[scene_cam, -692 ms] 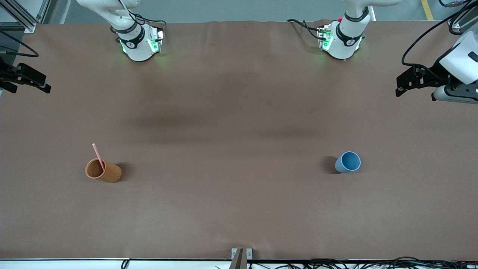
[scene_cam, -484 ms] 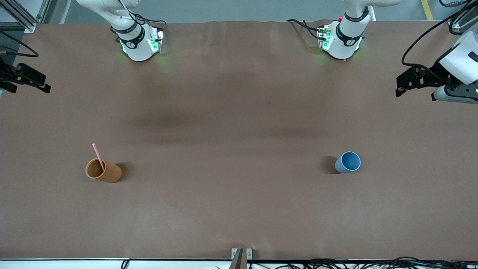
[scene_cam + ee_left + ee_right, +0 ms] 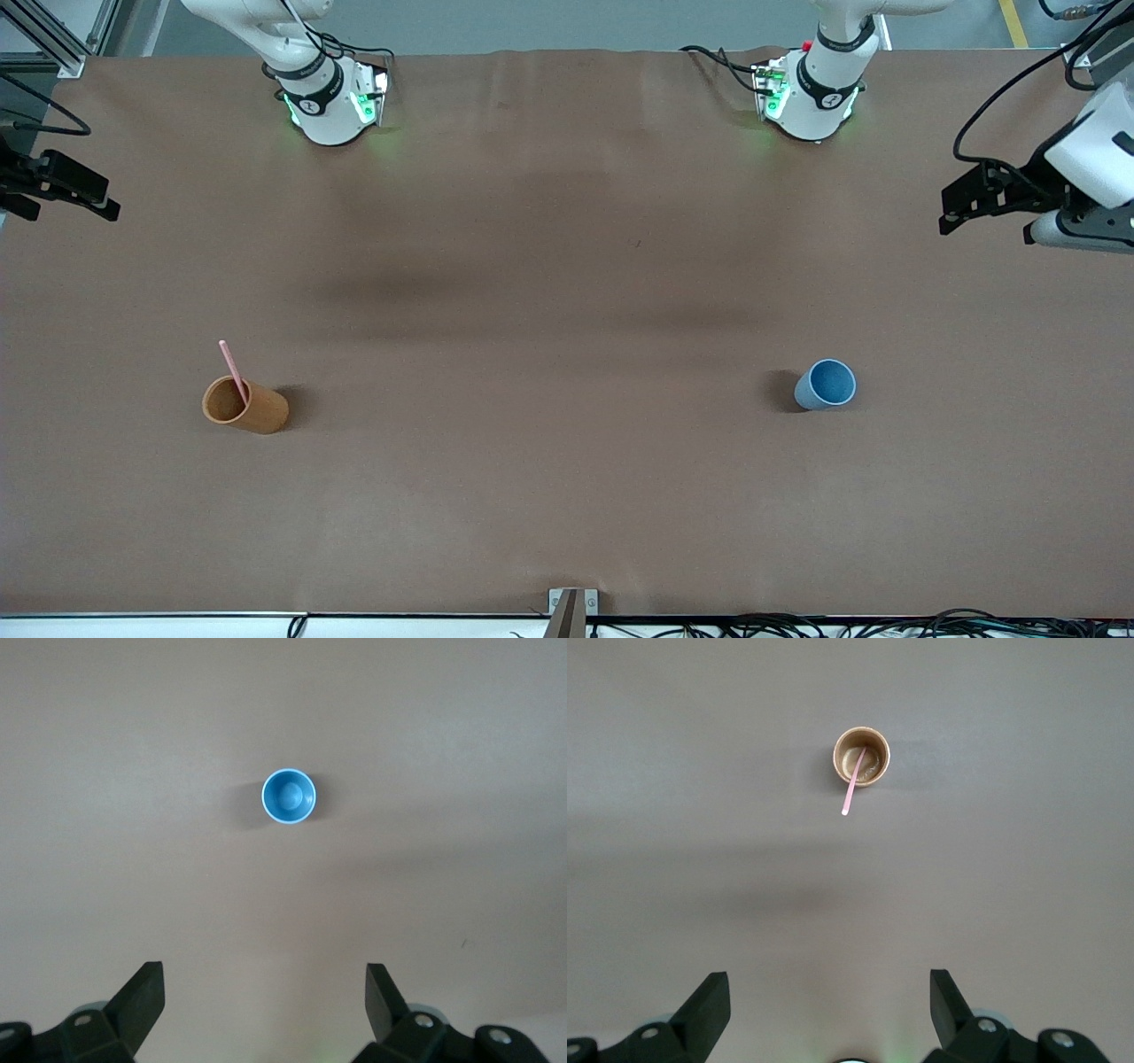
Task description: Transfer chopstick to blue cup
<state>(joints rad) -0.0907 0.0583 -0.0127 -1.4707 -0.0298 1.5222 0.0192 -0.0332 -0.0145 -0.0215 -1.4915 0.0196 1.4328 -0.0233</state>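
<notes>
- The chopstick (image 3: pixel 232 370) is leaning in the orange-brown cup (image 3: pixel 244 405), toward the right arm's end, well apart from the empty blue cup (image 3: pixel 826 385).
- The right gripper (image 3: pixel 824 1001) and left gripper (image 3: pixel 264 997) are hanging high over the table, jaws wide, gripping nothing.
- Nothing is done yet; everything is remaining.

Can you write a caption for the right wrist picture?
Open right tool high over the table, chopstick leaning in orange cup.
</notes>
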